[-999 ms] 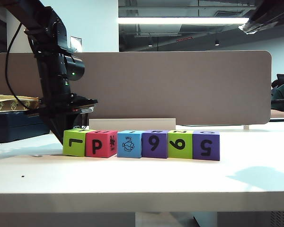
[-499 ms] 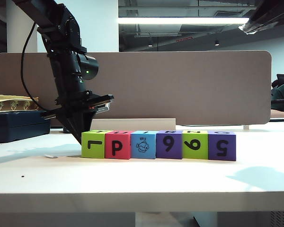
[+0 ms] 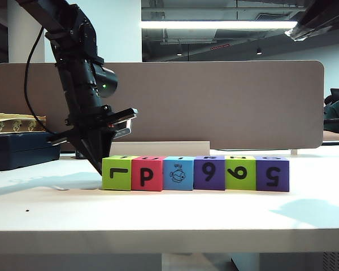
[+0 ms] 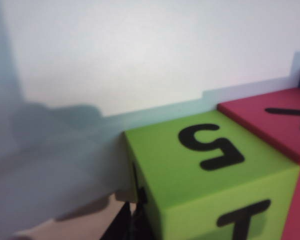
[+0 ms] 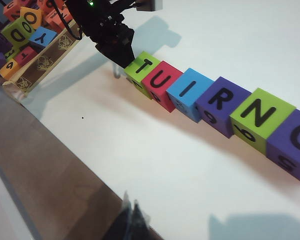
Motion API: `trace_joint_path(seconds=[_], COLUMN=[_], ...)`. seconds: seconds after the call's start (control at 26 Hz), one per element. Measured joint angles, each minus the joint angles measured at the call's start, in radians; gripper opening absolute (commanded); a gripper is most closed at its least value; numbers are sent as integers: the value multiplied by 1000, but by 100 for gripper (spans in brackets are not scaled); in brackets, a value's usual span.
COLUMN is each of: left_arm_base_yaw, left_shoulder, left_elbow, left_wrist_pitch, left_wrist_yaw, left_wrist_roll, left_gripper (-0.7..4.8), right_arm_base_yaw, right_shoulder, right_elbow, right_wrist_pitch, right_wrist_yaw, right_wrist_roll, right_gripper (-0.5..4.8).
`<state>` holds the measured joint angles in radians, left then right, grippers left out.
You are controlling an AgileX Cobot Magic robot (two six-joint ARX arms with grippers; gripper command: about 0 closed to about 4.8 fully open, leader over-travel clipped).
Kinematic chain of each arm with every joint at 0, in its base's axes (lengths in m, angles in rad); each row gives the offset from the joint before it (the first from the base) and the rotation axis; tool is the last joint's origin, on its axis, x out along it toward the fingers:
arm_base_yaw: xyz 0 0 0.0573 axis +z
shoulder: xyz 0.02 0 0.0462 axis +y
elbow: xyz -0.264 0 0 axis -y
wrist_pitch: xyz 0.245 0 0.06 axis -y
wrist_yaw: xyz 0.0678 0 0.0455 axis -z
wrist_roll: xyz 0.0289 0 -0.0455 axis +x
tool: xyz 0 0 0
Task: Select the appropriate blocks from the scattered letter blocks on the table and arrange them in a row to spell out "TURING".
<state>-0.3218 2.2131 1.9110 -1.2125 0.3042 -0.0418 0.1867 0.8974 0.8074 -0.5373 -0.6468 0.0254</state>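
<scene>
Pincer tips of the left arm (image 3: 100, 167), closed and empty, press the lime T block (image 3: 117, 173), squaring the six-block row (image 5: 217, 107) mid-tabletop (image 3: 169, 212); its tops read T-U-I-R-N-G, apparently misordered. Right pincer (image 5: 131, 218), seemingly shut, hovers apart.

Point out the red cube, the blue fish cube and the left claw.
Red matte cube (image 3: 147, 174): exterior view, front face bearing the black letter.
Blue matte fish cube (image 3: 178, 174): exterior view, front face, on the fish picture.
Left claw (image 3: 97, 162): exterior view, shut tip beside the row's end.
</scene>
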Motion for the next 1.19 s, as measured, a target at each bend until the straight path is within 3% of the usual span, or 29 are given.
trace_joint_path(seconds=[0.5,0.65,0.88,1.19], left_arm_base_yaw=[-78,-77,-74,-107], left_shoulder=[0,0,0,-7], left_elbow=[0,0,26,200], left_wrist_pitch=[3,-1,-75,-212], left_wrist_yaw=[-6,-102,-291,-252], left_wrist_roll=[0,0,23,51], left_gripper=[-6,-6,-6,-6], right_arm_base_yaw=[0,0,0,0], right_shoulder=[0,0,0,0], right_elbow=[0,0,0,0], right_wrist_pitch=[-26,-29,-52,-74], right_wrist_yaw=[0,22,137,229], right_wrist_roll=[0,0,0,0], right_gripper=[-1,-1,-1,-1])
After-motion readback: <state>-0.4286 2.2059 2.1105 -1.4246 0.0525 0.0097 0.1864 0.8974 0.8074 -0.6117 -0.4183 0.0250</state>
